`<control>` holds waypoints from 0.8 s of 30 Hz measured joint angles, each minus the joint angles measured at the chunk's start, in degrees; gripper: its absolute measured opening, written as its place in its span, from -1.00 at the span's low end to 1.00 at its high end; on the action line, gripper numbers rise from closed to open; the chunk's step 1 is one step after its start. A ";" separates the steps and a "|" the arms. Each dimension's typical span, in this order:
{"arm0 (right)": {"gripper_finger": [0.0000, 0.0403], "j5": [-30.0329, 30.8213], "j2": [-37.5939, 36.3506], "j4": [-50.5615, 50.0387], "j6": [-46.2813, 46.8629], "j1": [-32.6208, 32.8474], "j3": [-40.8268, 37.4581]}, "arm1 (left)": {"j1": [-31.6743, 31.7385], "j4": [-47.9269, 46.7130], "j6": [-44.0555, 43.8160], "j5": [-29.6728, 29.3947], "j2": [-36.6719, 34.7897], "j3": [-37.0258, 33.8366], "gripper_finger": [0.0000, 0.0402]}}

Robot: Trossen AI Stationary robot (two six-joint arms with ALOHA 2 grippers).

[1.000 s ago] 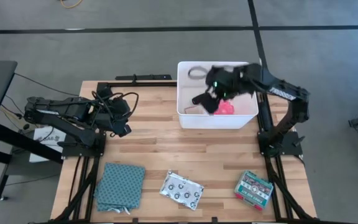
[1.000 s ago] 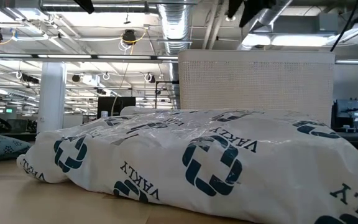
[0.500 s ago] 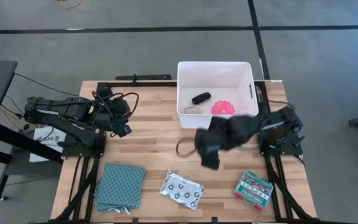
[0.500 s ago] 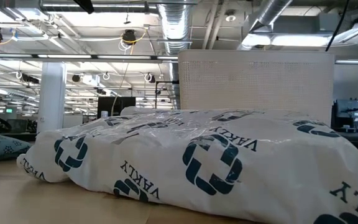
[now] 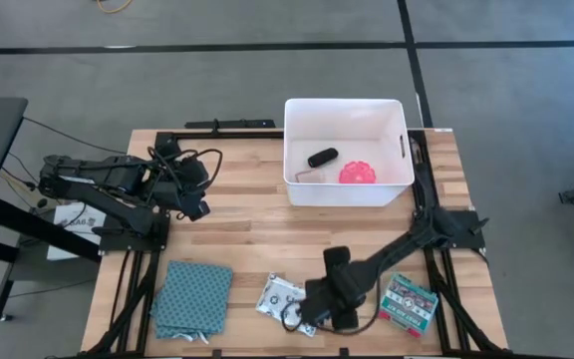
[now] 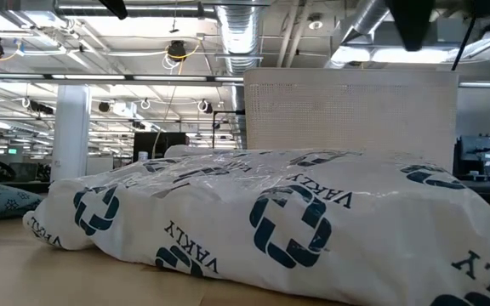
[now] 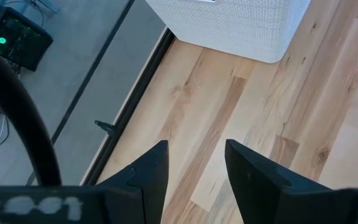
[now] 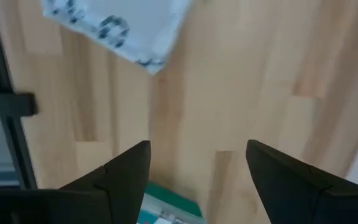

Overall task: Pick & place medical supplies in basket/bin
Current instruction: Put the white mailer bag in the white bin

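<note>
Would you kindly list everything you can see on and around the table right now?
Tub: 1, white, far edge of table, right of centre.
Black cylinder: 1, inside tub.
Beige roll: 1, inside tub, beside the cylinder.
Pink ball: 1, spiky, inside tub.
Packet: 1, silvery with dark dots, near edge, centre.
Box: 1, green and red, near right corner.
Cloth: 1, teal patterned, near left.
Table: 1, pale wood.
Left gripper: open, over bare wood at the table's left side.
Right gripper: open, above the table's near edge by the packet.
</note>
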 joint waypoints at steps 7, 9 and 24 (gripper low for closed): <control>0.29 0.26 0.64 1.39 -0.34 2.89 0.01 | 0.00 0.20 -0.29 0.31 0.52 -0.02 -0.26; 0.29 1.91 -0.51 3.22 -0.48 3.57 0.00 | 0.00 0.17 -0.31 0.33 0.98 -0.02 -0.26; 0.29 5.69 -19.30 37.11 5.75 5.58 -34.11 | -1.62 0.76 2.18 0.11 3.37 -0.02 -0.26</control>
